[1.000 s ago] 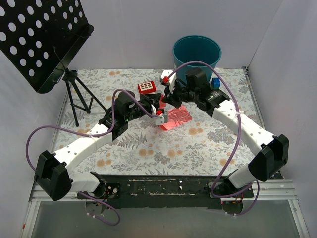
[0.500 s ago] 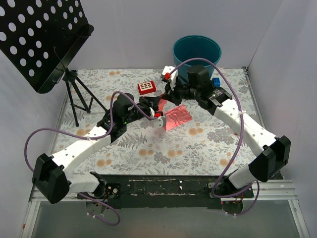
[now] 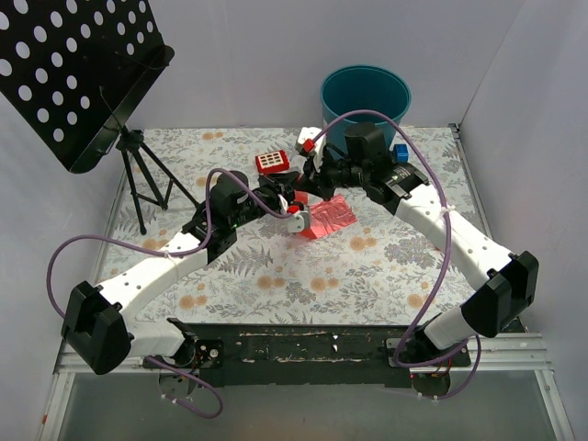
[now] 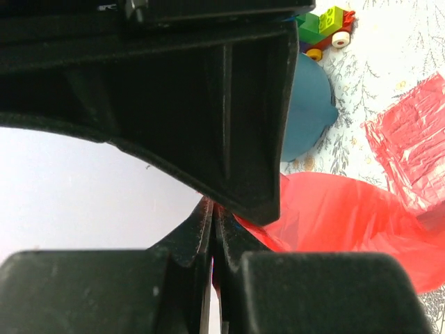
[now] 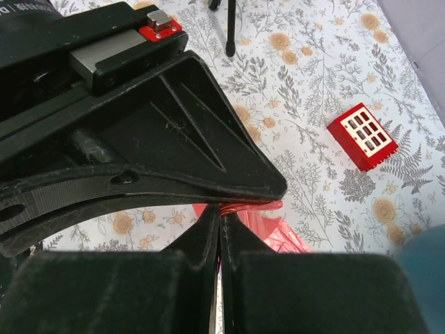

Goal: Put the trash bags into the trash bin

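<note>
- The left claw (image 4: 212, 209) is clamped on an edge of the trash bags (image 4: 334, 223). Red film billows just past its tips, to its right.
- The right claw (image 5: 221, 209) is closed too. Film shows at its tips, so it seems to pinch the same bundle, though a finger half hides the contact.
- The trash bin (image 3: 365, 96) stands beyond the right claw, well apart from both claws, and the held film is not over it.
- I judge the step to be the carry. Move both claws together at steady spacing so the thin film neither tears nor slips. Lift until the hanging part clears the rim, and release only above the mouth.
- Only the top view shows the bin's open mouth. Both the top view and the left wrist view show a creased sheet (image 4: 410, 146) lying flat to that claw's right. The right wrist view shows best that the red block (image 5: 362, 136) lies beyond its claw, apart from the film.
</note>
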Tool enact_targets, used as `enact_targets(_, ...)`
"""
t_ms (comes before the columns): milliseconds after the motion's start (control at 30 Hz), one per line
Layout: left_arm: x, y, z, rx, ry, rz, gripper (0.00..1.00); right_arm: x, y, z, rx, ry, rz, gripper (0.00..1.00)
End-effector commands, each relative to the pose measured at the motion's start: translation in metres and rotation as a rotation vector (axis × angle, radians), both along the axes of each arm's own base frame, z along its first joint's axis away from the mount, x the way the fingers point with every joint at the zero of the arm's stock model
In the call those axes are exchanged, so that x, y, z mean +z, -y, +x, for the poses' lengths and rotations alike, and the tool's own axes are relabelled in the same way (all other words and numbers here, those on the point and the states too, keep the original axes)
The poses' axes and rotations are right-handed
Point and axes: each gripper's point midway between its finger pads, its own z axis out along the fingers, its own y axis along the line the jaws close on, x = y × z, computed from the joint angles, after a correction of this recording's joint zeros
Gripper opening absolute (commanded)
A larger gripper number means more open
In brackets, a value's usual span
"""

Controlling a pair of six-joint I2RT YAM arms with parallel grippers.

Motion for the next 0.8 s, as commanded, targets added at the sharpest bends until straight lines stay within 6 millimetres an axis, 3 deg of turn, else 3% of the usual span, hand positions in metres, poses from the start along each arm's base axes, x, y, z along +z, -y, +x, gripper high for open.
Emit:
enact_targets(0,0.017,-0.003,-0.015,-0.044,0.009,-0.035,0.0,0.027,-0.002,0.018,-0.045,0.094,0.05,0.01)
enact_targets(100,0.03,-0.001,-0.026,-0.079,0.017,-0.055,0.0,0.011,0.005,0.04,-0.107,0.107,-0.002,0.01)
enact_targets(200,0.028,-0.002,-0.021,-0.06,0.014,-0.04,0.0,0.014,0.002,0.04,-0.096,0.105,0.005,0.01)
enact_targets(300,0.014,-0.007,-0.004,0.013,0.016,-0.006,0.0,0.031,-0.003,0.026,-0.047,0.094,0.056,0.01)
enact_targets(400,-0.009,-0.011,0.011,0.068,-0.015,0.043,0.0,0.062,-0.009,0.004,0.031,0.095,0.125,0.01)
enact_targets(500,-0.022,-0.013,0.01,0.061,-0.05,0.074,0.0,0.086,-0.01,-0.003,0.038,0.093,0.186,0.01)
enact_targets(600,-0.007,-0.009,-0.003,-0.001,-0.019,0.044,0.0,0.065,-0.007,0.012,-0.013,0.114,0.128,0.01)
enact_targets(767,0.054,-0.001,0.0,-0.02,0.119,-0.101,0.0,-0.007,0.005,0.023,-0.045,0.081,-0.045,0.01)
